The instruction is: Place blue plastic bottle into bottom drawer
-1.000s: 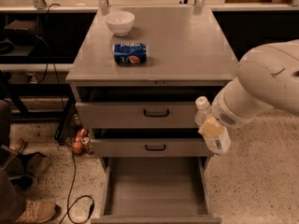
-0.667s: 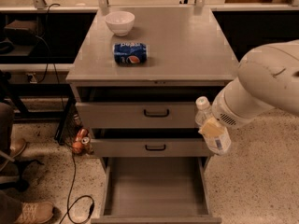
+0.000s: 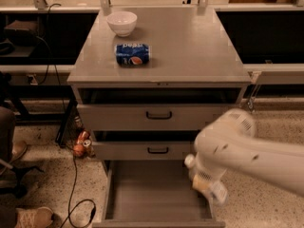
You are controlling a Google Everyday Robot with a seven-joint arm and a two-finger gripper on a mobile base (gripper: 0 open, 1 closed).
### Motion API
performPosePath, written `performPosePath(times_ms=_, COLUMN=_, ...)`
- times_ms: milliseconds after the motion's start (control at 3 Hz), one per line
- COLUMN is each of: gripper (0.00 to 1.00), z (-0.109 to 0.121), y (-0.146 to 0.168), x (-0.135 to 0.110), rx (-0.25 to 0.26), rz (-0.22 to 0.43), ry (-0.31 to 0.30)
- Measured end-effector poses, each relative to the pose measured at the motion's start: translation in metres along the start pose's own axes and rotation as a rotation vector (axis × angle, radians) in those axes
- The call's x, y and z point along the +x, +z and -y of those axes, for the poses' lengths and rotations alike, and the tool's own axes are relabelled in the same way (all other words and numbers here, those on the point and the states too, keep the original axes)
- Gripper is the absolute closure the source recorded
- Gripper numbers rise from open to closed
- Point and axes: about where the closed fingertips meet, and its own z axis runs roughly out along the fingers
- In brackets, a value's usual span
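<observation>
Blue plastic bottle (image 3: 215, 192) held over the right edge of the open bottom drawer (image 3: 152, 194).

Pincer (image 3: 204, 180) at the tip of the white arm, low right, pinching the bottle mid-body. The bottle is in the air and tilted, cap up-left and base down-right, above the drawer's right wall. Bare drawer floor lies to its left, wide and unobstructed. My read: shift left before lowering, and mind the middle drawer front (image 3: 142, 150) near the cap. Pepsi can (image 3: 132, 54) and bowl (image 3: 122, 23) sit on the bench (image 3: 190, 46), well apart.

Cream pincer (image 3: 205, 182) (over grey bottom drawer (image 3: 152, 194))
</observation>
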Motion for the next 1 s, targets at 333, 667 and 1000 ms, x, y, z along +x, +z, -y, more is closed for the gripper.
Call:
performPosePath(times_ms=333, gripper=1.0, z=-0.044, y=0.091, x=0.011, rx=-0.08, rz=-0.092, ry=-0.016)
performPosePath(times_ms=667, gripper=1.0, z=-0.049, y=0.102, x=0.014, rx=-0.093, rz=-0.109, ry=0.051)
performPosePath(times_ms=1000, gripper=1.0, z=-0.048, y=0.1, x=0.014, rx=-0.09, rz=-0.107, ry=0.052)
